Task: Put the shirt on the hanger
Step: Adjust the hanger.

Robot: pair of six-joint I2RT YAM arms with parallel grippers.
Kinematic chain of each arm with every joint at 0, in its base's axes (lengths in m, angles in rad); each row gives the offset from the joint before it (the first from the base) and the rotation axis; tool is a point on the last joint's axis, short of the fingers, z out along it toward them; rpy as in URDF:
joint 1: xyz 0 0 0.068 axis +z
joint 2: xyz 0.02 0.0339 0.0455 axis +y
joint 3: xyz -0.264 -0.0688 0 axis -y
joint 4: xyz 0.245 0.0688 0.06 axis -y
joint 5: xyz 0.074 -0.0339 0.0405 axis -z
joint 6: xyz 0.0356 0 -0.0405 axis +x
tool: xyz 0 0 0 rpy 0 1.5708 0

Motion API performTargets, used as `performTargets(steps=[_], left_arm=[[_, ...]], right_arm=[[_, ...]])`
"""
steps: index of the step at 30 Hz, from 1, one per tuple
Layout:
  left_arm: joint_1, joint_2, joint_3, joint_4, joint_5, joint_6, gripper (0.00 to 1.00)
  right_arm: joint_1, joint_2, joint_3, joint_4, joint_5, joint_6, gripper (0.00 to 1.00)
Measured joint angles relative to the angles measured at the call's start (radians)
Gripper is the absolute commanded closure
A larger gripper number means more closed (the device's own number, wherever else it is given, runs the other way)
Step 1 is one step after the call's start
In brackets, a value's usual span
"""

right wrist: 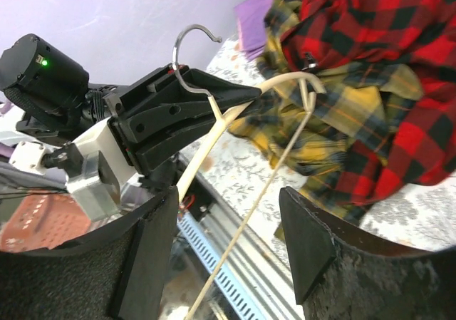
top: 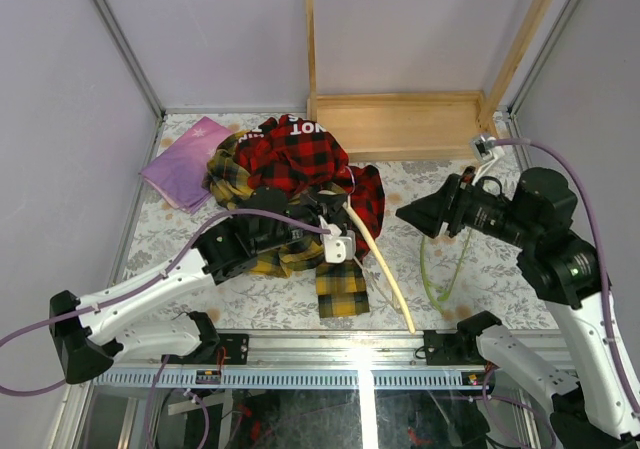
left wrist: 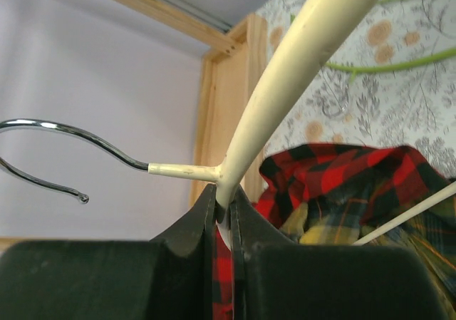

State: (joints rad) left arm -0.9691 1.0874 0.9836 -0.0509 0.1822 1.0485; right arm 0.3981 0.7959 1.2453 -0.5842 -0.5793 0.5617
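- Shirt (top: 342, 291) lies crumpled left of mid-bench, mostly under a red-and-black garment (top: 300, 154). One yellow plaid flap spills toward the near edge.
- Another hanger, a thin pale green one, lies flat on the bench right of centre, toward the near edge, with nothing gripping it.
- Left gripper (left wrist: 224, 213) is clamped on the neck of the task's own cream hanger (top: 385, 269), just below its silver hook.
- Right gripper (right wrist: 231, 220) hovers over the bench's right half, fingers spread wide and empty.
- Flannel looks soft and floppy. It will likely sag and drag the red garment along, so the collar or a shoulder seam seems the best hold.
- Cream hanger looks light, stiff and thin, and is likely to slide. Pinching its neck by the hook should steady it.
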Motion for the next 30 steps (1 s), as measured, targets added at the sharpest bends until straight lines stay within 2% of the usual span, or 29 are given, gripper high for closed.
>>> performTargets(steps=[6,19,30], left_arm=[[0.000,0.011,-0.013,-0.077,-0.075,0.000,1.00],[0.000,0.051,-0.022,-0.125,-0.129,-0.004,1.00],[0.043,0.056,-0.059,-0.120,-0.112,-0.023,1.00]], right_arm=[[0.000,-0.025,0.059,-0.103,0.106,-0.090,0.34],[0.010,-0.001,0.047,-0.158,0.137,-0.124,0.36],[0.257,0.071,-0.031,-0.108,0.336,-0.079,0.39]])
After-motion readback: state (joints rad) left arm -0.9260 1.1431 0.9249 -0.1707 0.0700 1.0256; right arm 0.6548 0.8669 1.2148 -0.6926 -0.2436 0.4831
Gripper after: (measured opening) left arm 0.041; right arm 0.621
